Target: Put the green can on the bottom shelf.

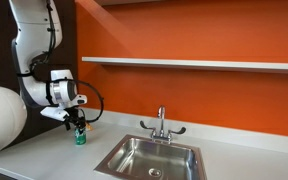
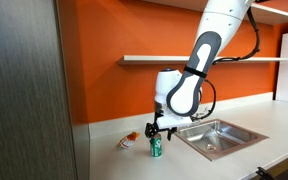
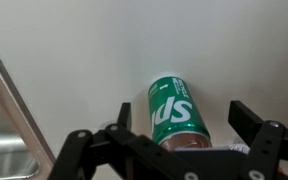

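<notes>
Your small green cylindrical drink can (image 3: 174, 108) shows a glossy green side with white lettering across it in the wrist view, and a reddish band at the end nearest the camera. In both exterior views it stands upright (image 1: 80, 138) on the pale grey countertop (image 1: 239, 148), near the counter's end and apart from the steel sink basin (image 1: 154, 158). The chrome faucet (image 1: 161, 124) behind that basin is much taller than the can.

Your black Robotiq gripper (image 3: 183, 110) hangs straight above the can, with its dark fingers (image 3: 246, 120) spread as wide as they go, one to each side. The can sits nearer one finger, and a clear strip of counter shows between it and the other. Nothing is clamped.

The long thin white wall shelf (image 2: 204, 59) runs across the orange wall (image 2: 114, 90), well above the can and the counter. A small orange-red object (image 2: 130, 140) lies on the counter just beside the can (image 2: 155, 149) in an exterior view, on the side away from the sink.
</notes>
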You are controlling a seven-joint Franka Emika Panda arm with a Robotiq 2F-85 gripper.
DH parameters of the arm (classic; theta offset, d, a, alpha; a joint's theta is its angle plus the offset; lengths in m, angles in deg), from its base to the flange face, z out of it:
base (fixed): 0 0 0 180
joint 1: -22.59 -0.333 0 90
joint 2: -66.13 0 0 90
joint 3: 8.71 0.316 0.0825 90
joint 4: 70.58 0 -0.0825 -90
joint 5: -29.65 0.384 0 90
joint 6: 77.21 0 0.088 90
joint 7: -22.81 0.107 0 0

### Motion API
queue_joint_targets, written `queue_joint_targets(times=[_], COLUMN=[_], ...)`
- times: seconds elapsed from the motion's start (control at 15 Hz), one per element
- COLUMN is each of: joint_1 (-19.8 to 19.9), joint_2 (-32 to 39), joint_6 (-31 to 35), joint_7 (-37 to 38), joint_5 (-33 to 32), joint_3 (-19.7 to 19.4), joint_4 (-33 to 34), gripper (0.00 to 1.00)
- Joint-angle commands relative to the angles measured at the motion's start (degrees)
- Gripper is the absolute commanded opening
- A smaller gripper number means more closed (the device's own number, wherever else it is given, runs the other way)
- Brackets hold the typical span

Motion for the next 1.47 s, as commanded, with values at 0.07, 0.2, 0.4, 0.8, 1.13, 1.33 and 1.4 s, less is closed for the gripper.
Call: queue_joint_targets(times=[0.07, 0.2, 0.4, 0.8, 1.13, 1.33, 1.4], joint_1=[-2.01, -2.62, -4.26, -6.68, -8.34, -9.69, -10.14], joint_2=[1.76, 2.17, 2.69, 4.49, 6.05, 6.89, 7.17], joint_6=[1.42, 1.62, 1.96, 2.64, 3.19, 3.63, 3.77], joint_7=[4.39, 5.11, 7.79, 11.32, 12.01, 12.66, 12.85], joint_5=[-2.64, -3.00, -5.44, -8.51, -8.70, -8.75, -8.79], joint_3=[-1.98, -2.54, -4.66, -7.75, -9.66, -11.17, -11.69], joint_4=[1.72, 2.13, 2.85, 4.22, 5.18, 5.77, 5.94], gripper=[1.00, 1.00, 1.00, 1.00, 1.00, 1.00, 1.00])
